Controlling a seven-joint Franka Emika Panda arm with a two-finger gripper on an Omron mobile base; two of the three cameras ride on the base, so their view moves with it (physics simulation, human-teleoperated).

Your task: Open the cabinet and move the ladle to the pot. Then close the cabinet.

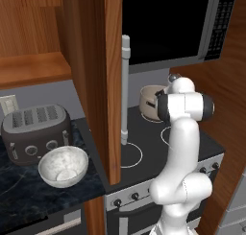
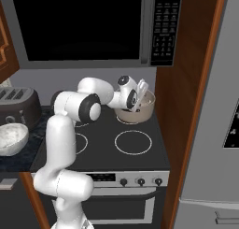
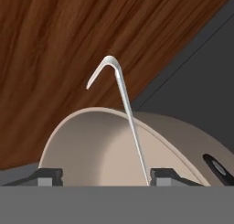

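A: Left base view? 
B: The cabinet [image 1: 103, 76] door stands open; the pot [image 1: 150, 102] sits on the stove behind the arm.

A: Right base view? 
B: The claw [image 2: 140, 96] hovers at the pot's rim.

A: Hand view? 
B: Its tips spread apart; the ladle [image 3: 124, 113] stands in the pot, beside the right tip.

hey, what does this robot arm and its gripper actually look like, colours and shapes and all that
The arm is glossy white with smooth, rounded, tube-like segments joined by dark grey to black bands at the joints. No loose cables or markings show on it. The white hand ends in a two-finger gripper; its small dark grey, blocky finger tips show in the hand view.
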